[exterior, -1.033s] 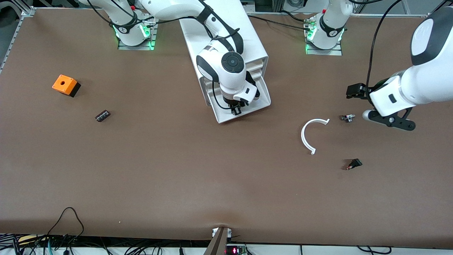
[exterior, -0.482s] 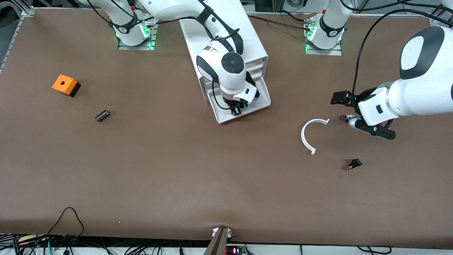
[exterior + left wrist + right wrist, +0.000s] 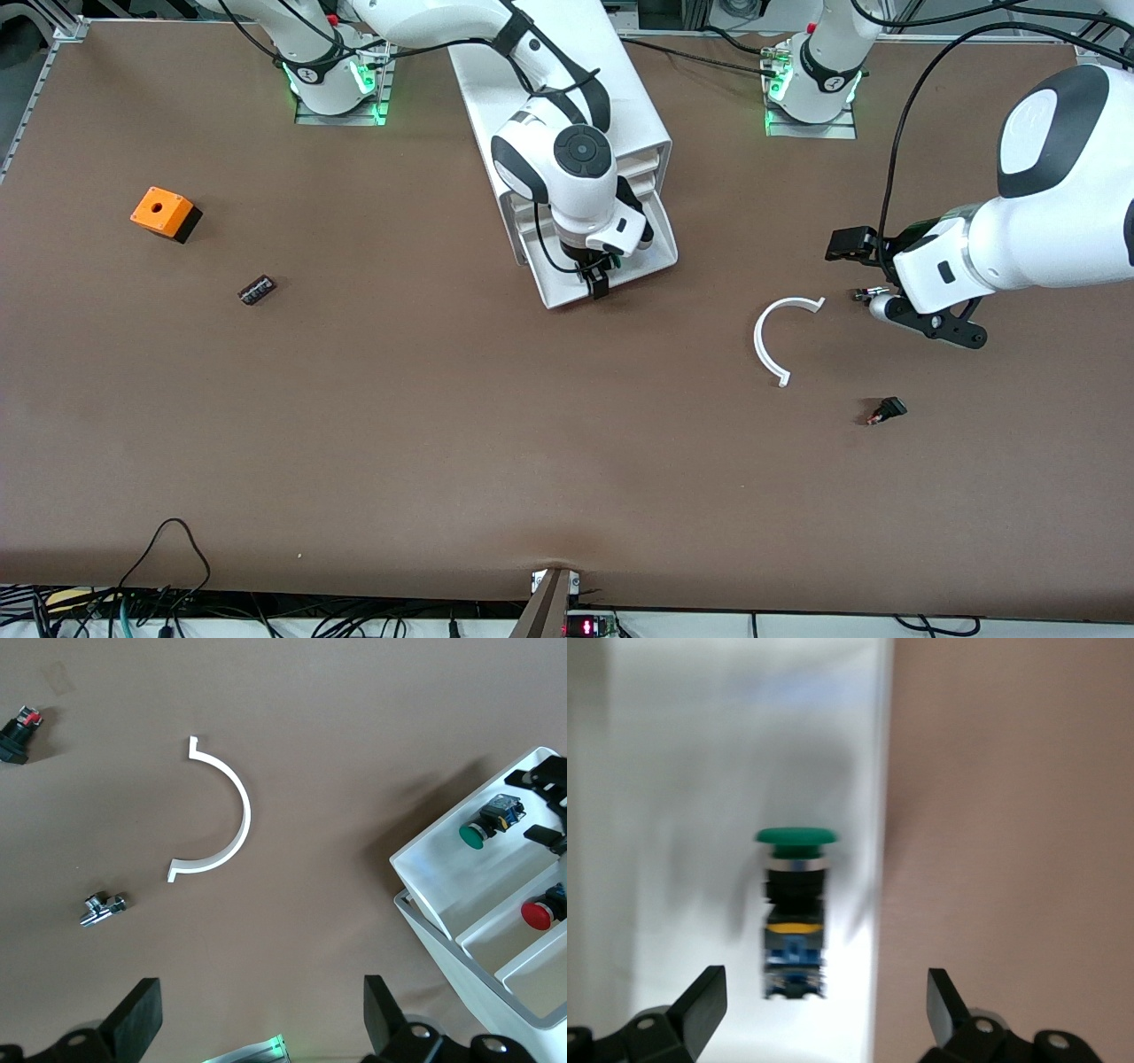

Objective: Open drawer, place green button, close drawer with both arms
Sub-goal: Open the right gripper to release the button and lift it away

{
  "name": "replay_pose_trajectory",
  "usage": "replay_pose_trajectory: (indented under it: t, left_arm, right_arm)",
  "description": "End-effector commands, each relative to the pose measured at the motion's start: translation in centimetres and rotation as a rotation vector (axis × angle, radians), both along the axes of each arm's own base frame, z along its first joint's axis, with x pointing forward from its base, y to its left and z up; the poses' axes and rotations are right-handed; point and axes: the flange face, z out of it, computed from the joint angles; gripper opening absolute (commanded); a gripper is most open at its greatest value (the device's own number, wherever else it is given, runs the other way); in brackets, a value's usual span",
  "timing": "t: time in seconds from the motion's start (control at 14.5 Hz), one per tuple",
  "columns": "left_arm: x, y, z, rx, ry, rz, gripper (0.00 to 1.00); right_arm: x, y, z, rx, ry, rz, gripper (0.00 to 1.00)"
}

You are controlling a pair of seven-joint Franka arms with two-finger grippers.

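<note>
— The table (image 3: 443,425)?
— Matt brown, smooth covering. The cabinet (image 3: 567,89) and drawer (image 3: 443,877) look like smooth white plastic.
— The button (image 3: 795,904)?
— Glossy green plastic cap, metal collar. The small fitting (image 3: 102,909) is shiny metal.

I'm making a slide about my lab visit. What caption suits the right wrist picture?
Open right gripper above the green button, which lies in the white drawer.
</note>
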Motion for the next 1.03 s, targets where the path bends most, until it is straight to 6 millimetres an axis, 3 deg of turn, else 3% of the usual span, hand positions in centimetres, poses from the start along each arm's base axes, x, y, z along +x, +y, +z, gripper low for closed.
replay_pose_trajectory:
  t: [0.0, 0.21, 0.41, 0.69, 0.83, 0.9, 0.96]
  left_arm:
    - [0.2, -0.1, 0.5, -0.011, -0.01, 0.009, 1.0]
    - [0.2, -1.1, -0.3, -0.01, -0.008, -0.001, 1.0]
    - [0.3, -1.1, -0.5, -0.008, -0.007, -0.002, 1.0]
    - [0.7, -3.1, -0.9, 0.011, -0.046, 0.028, 1.0]
    - [1.9, -5.0, -4.7, 0.056, -0.064, 0.092, 1.0]
    - [2.6, -6.9, -8.9, 0.114, -0.064, 0.114, 1.0]
    - [2.2, -8.7, -11.1, 0.158, -0.061, 0.131, 1.0]
  right_arm:
    - [2.2, 0.0, 4.2, 0.105, -0.026, -0.114, 1.0]
    - [4.1, -1.4, 9.3, 0.182, -0.049, -0.253, 1.0]
    - [6.2, -4.5, 14.4, 0.216, -0.1, -0.299, 1.0]
    - [9.1, -9.5, 19.5, 0.262, -0.135, -0.417, 1.0]
    - [9.6, -11.5, 21.5, 0.264, -0.121, -0.494, 1.0]
    - [9.6, -12.7, 22.9, 0.258, -0.113, -0.525, 1.0]
    - [9.7, -13.8, 23.7, 0.249, -0.101, -0.552, 1.0]
